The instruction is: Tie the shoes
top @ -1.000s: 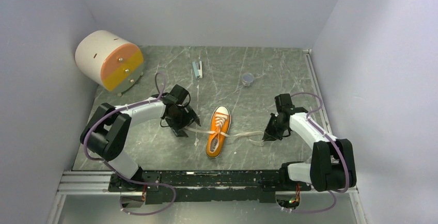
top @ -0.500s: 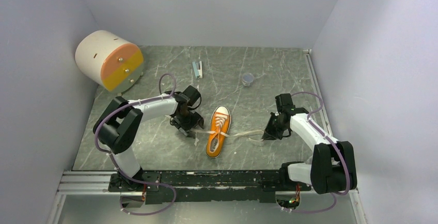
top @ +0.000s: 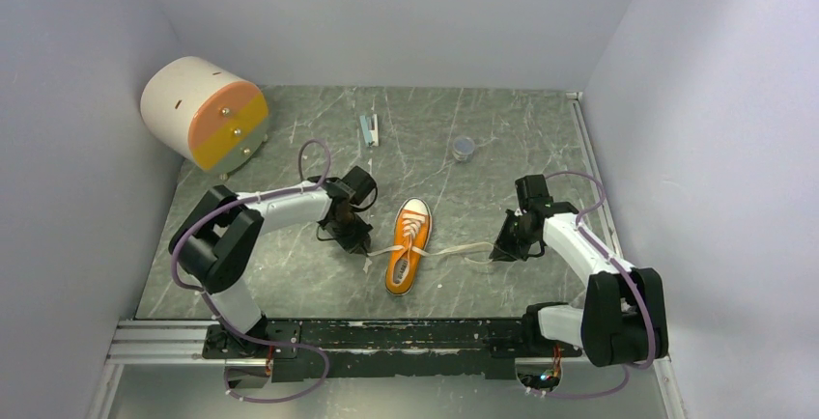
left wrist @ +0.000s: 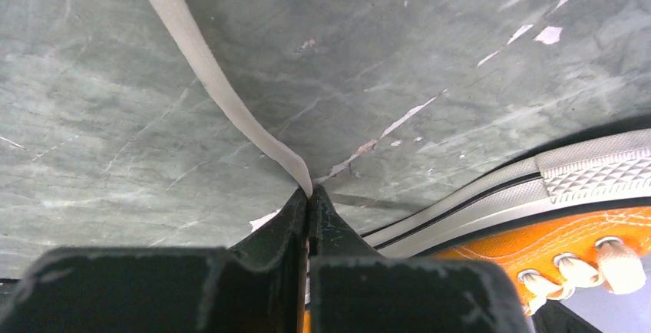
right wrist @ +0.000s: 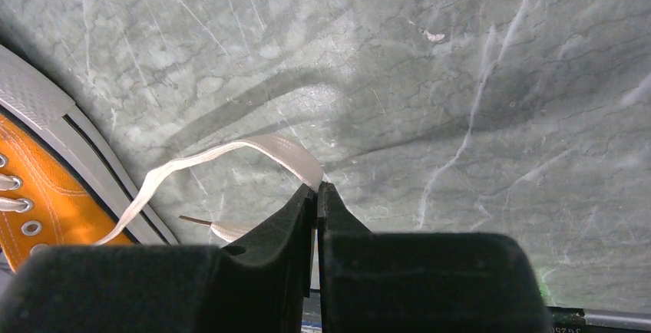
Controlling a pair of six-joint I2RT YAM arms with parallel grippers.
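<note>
The orange shoe (top: pixel 408 248) with a white toe cap lies mid-table, toe pointing away from the arms. One white lace (top: pixel 462 250) runs right from it, and another lace (left wrist: pixel 206 72) runs left. My left gripper (top: pixel 360 243) is just left of the shoe and shut on the left lace; in the left wrist view its tips (left wrist: pixel 308 192) pinch the lace, with the shoe's sole (left wrist: pixel 530 187) at the right. My right gripper (top: pixel 499 251) stands to the shoe's right, shut on the right lace (right wrist: pixel 285 150) at its tips (right wrist: pixel 316 188). The shoe's side (right wrist: pixel 31 195) shows at left.
A large white cylinder (top: pixel 201 112) with an orange and yellow face lies at the back left. A small blue-white object (top: pixel 369 129) and a small round cap (top: pixel 464 149) sit behind the shoe. Walls close in on both sides and the back.
My left gripper went from open to shut on the left lace. The right arm kept its place and its grip.
</note>
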